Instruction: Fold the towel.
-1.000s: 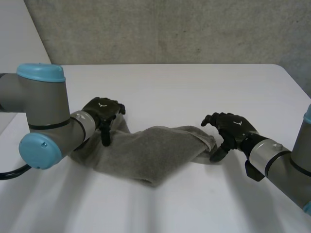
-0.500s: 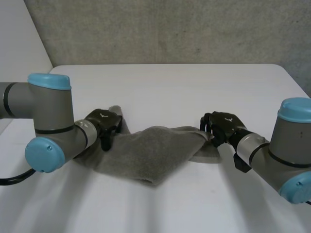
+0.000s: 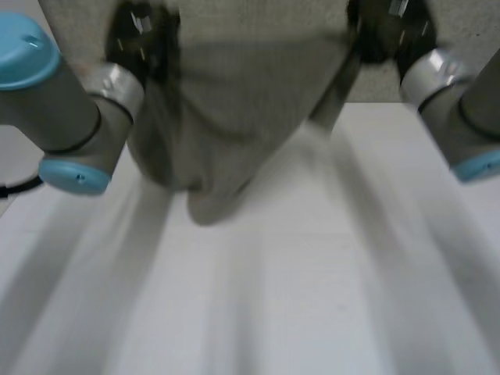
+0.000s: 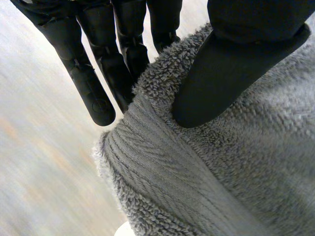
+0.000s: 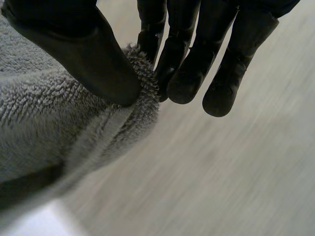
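The grey towel (image 3: 234, 101) hangs in the air between my two hands, high above the white table (image 3: 312, 297), its lowest fold drooping toward the table. My left hand (image 3: 144, 39) grips its left upper corner; in the left wrist view the thumb (image 4: 221, 73) presses the towel (image 4: 236, 177) against the fingers (image 4: 93, 88). My right hand (image 3: 387, 27) holds the right upper corner; in the right wrist view the thumb (image 5: 83, 54) pinches the towel's edge (image 5: 59, 128) against the fingers (image 5: 187, 64).
A grey wall (image 3: 469, 23) stands behind the table. The left arm (image 3: 55, 101) and the right arm (image 3: 461, 109) reach up at either side of the hanging towel.
Both hands closed on the towel's ends where it lay on the table. They have since lifted it high, so it now hangs spread between them.
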Action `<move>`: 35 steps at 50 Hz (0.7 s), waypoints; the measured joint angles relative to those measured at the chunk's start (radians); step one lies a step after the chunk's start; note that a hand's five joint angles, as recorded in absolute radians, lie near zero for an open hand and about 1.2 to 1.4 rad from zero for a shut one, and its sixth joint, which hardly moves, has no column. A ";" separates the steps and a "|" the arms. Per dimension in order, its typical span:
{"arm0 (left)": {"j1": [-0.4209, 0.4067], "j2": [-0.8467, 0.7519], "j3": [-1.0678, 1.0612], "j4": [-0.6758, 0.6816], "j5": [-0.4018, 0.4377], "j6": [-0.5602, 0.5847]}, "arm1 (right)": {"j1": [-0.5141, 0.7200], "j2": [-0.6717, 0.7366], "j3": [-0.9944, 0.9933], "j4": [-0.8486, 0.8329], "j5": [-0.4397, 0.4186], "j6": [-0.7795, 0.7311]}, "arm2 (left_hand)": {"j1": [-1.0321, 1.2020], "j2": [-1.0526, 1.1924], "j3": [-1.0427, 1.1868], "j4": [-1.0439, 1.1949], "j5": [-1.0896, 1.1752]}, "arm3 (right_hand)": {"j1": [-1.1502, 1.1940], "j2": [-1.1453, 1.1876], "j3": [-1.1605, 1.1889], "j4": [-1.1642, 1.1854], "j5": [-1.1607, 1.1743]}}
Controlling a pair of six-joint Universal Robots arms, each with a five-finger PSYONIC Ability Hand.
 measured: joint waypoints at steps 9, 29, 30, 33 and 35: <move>-0.026 0.164 -0.154 0.382 -0.066 -0.070 | 0.004 -0.152 0.045 -0.224 -0.021 0.000 | 0.000 0.000 0.001 0.001 0.000 | 0.000 0.009 0.000 0.000 0.000; 0.006 0.116 -0.665 0.239 0.015 -0.036 | 0.020 0.008 0.362 0.121 -0.179 -0.272 | -0.021 -0.109 -0.109 -0.117 -0.037 | 0.000 0.010 0.000 0.000 0.000; 0.004 0.112 -0.678 0.236 0.019 -0.028 | 0.024 0.020 0.367 0.131 -0.178 -0.283 | -0.039 -0.122 -0.122 -0.130 -0.054 | 0.000 0.010 0.000 0.000 0.000; -0.006 0.094 -0.732 0.220 0.034 0.023 | 0.044 0.073 0.387 0.181 -0.172 -0.325 | -0.118 -0.193 -0.192 -0.200 -0.137 | 0.000 0.010 0.000 0.000 0.000; -0.013 0.087 -0.753 0.210 0.038 0.059 | 0.055 0.098 0.394 0.210 -0.169 -0.339 | -0.176 -0.251 -0.250 -0.259 -0.196 | 0.000 0.010 0.000 0.000 0.000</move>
